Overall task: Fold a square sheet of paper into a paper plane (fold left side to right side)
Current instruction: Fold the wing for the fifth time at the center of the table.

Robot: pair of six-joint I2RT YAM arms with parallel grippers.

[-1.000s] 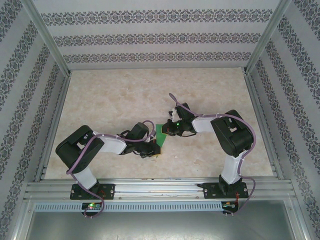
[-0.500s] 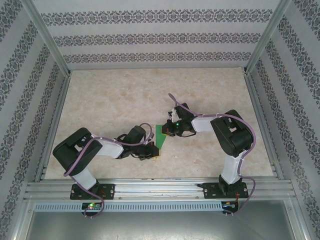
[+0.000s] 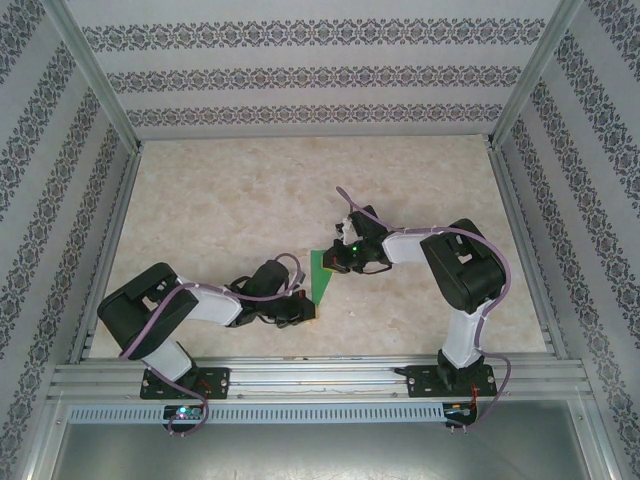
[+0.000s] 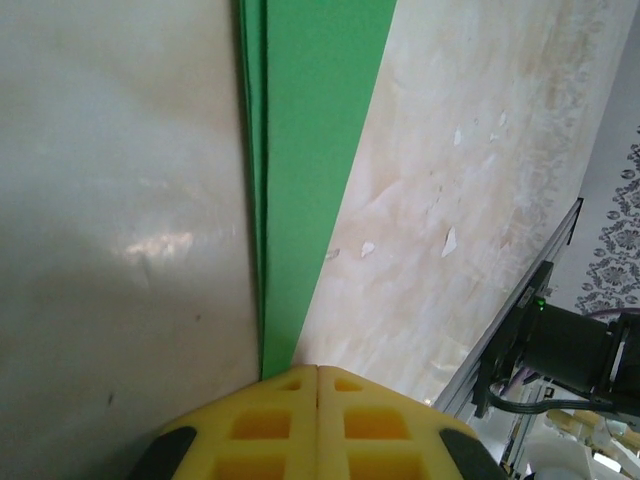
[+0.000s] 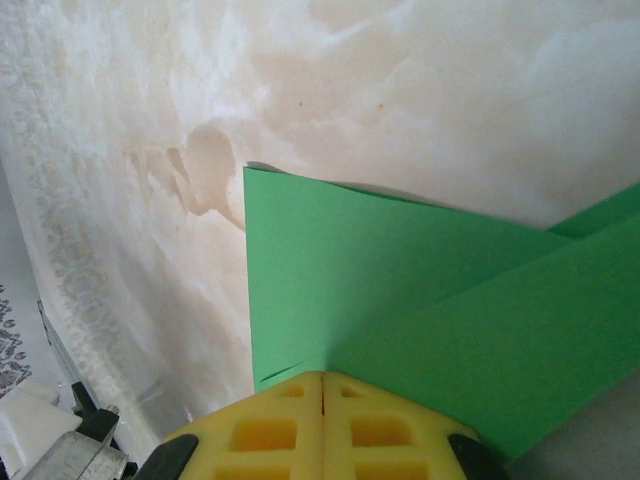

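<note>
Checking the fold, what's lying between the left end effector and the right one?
The folded green paper spans the stretch from the left end effector to the right end effector, as the top view shows.

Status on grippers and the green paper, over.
Paper folded, on table. Left gripper shut at its narrow end. Right gripper shut at wide end. Nothing blocking.

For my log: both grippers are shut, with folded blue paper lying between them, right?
The paper is green, not blue, as the top external view shows. The left gripper and right gripper are both shut, with the folded paper between them.
</note>
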